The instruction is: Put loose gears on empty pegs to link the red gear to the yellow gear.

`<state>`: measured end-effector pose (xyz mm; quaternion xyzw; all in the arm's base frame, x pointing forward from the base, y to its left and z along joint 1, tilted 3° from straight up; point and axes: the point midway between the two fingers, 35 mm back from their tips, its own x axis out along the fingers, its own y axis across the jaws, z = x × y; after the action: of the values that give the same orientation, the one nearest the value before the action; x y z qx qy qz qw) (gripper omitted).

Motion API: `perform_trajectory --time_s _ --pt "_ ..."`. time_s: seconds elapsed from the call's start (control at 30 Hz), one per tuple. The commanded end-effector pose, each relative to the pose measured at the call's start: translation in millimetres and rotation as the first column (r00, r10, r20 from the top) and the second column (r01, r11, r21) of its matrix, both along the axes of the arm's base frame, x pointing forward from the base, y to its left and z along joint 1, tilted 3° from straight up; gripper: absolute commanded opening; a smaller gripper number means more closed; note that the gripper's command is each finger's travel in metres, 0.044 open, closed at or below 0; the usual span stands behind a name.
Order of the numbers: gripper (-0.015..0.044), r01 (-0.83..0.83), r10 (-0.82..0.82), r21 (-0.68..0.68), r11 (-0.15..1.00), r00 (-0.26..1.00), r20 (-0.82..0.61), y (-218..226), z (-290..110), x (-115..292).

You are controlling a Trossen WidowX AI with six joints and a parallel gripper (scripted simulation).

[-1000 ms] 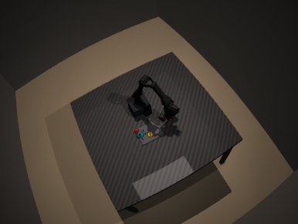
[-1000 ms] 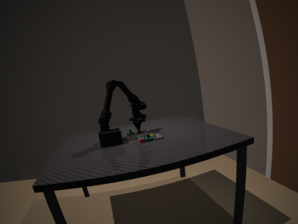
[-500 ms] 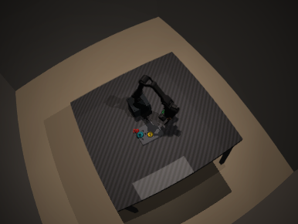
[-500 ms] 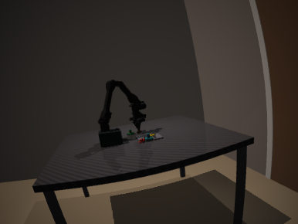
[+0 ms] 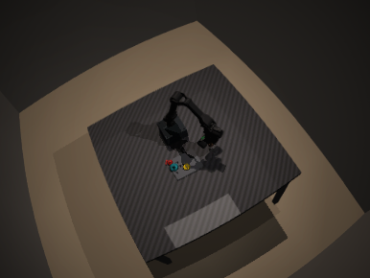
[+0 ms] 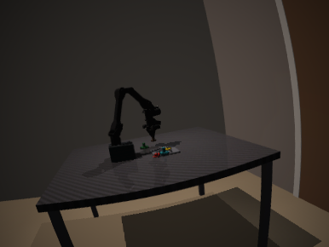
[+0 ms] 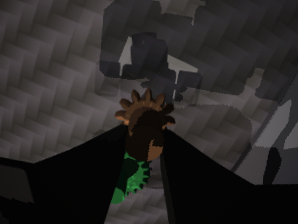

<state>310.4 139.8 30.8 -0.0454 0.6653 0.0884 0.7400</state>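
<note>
My gripper is shut on the upright handle of an orange-brown gear. In the exterior view the fingertips are a little above the table. A green gear stands on the table close by, partly hidden by a finger in the wrist view. The grey board carries the red gear, a teal gear beside it, and the yellow gear. The views are too small to tell whether their teeth mesh. Pegs are hard to make out.
The arm's black base stands on the striped dark table beside the board. The arm's shadow falls across the table and part of the board. A pale rectangle shows near the table's front edge.
</note>
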Motion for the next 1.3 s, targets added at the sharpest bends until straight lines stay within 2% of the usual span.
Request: perform_trajectory --time_s 0.0,0.97,1.27 --pt "0.0 0.001 -0.001 -0.001 1.0 1.0 -0.005 -1 11 0" --pt "0.0 0.023 -0.024 -0.015 1.0 0.999 -0.038 -13 101 -18" --pt "0.0 0.024 -0.024 -0.017 1.0 0.999 -0.038 -25 98 -13"
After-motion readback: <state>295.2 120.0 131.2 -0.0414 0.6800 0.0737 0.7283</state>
